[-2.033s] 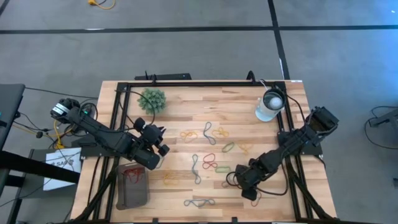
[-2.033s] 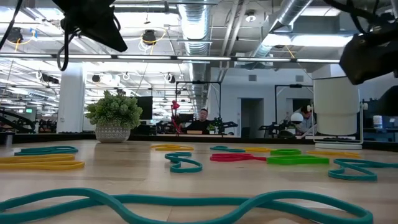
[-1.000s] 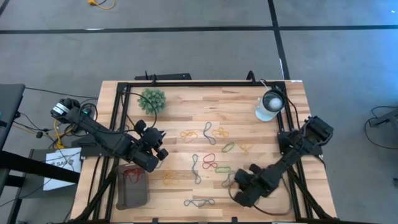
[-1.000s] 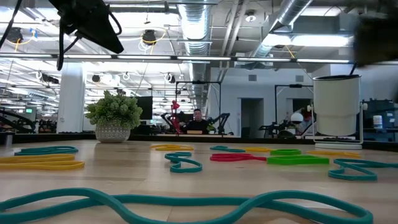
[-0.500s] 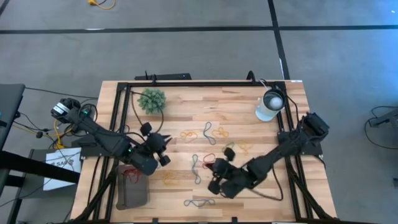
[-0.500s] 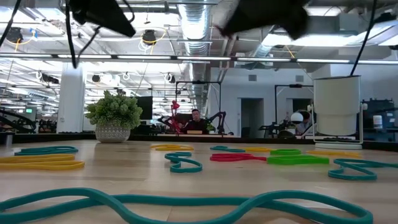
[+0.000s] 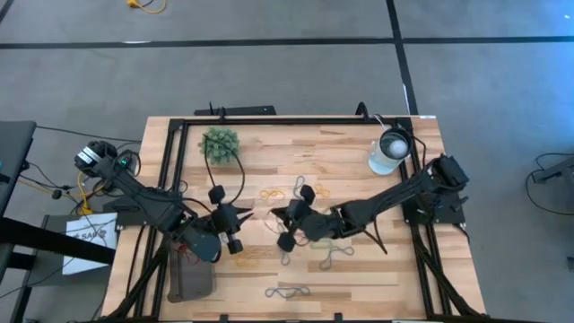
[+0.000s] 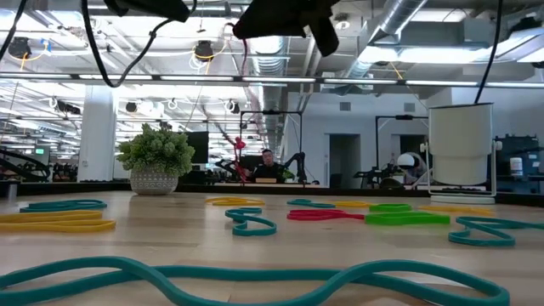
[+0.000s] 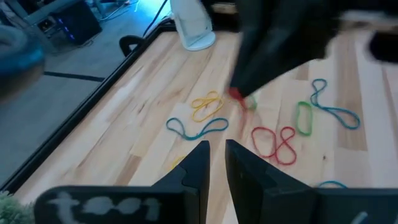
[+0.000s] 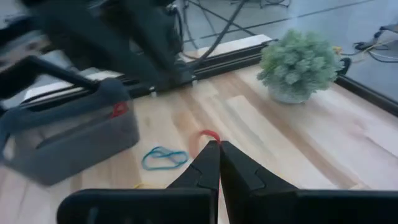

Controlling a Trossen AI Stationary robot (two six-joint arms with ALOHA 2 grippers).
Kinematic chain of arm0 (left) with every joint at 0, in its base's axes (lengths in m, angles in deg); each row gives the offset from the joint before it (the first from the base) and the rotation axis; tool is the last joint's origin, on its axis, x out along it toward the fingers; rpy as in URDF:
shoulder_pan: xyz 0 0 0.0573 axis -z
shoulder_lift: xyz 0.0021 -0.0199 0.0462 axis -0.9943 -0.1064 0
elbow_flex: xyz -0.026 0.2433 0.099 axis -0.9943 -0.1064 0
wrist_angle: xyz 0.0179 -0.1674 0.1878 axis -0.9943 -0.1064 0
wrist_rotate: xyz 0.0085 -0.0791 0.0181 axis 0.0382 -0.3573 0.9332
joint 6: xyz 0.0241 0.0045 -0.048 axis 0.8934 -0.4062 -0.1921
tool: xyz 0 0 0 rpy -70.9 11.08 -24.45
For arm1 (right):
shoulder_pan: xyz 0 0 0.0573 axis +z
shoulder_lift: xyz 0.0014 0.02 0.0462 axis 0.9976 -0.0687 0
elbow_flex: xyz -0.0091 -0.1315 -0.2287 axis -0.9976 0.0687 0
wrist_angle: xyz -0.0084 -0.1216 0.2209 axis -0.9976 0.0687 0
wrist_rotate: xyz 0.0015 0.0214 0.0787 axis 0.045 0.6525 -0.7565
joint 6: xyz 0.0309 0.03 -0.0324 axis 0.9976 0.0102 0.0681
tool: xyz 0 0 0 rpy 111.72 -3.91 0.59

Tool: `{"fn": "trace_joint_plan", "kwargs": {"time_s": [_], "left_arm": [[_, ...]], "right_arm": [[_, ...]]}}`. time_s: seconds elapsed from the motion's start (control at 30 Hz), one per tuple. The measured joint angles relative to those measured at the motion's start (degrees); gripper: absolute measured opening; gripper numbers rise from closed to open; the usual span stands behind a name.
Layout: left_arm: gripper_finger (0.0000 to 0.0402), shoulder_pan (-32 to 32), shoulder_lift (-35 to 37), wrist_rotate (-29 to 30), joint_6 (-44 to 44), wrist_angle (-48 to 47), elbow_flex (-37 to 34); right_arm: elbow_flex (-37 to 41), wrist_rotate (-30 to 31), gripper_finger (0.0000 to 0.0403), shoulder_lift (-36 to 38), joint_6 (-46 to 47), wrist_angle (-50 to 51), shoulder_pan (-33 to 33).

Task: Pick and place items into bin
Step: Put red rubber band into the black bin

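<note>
Red rubber band now hangs pinched in the fully closed right gripper, which has swung from the table's right side to mid-table — carrying toward the bin at front left; left gripper, nearly closed and empty, hovers beside it.

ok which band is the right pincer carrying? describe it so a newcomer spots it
Start at the dark grey bin on the wooden table. The right pincer hangs above the table's middle, shut on a red rubber band. Unlike the other bands, it is lifted off the wood.
</note>
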Motion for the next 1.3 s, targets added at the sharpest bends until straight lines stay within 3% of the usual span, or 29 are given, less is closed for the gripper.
{"fn": "trace_joint_plan", "kwargs": {"time_s": [0.23,0.47,0.67,0.9,1.1,1.3], "left_arm": [[0.0041,-0.04,-4.45,-3.54,7.11,8.95,0.0],[0.0041,-0.67,-8.4,2.42,8.83,10.52,0.0],[0.0043,-1.09,-8.11,2.8,9.93,10.66,0.0],[0.0082,-2.18,-8.2,-1.21,9.67,11.01,0.02],[0.0121,-3.91,-8.22,0.23,9.63,12.45,0.02],[0.0135,-5.07,-8.22,0.27,8.29,12.09,0.01]], "right_arm": [[0.0,-1.14,0.0,0.06,-0.03,-1.42,-2.47],[0.0,-4.09,0.0,0.08,-0.66,-1.67,-1.88],[0.0,-4.08,0.0,0.08,-2.57,-1.69,-1.03],[0.0,-4.32,0.0,0.1,-2.59,-1.69,-1.72],[0.0,-4.5,0.0001,0.1,-2.59,-1.69,-1.71],[0.0,-4.48,0.0001,0.1,-2.86,-1.57,-1.51]]}}
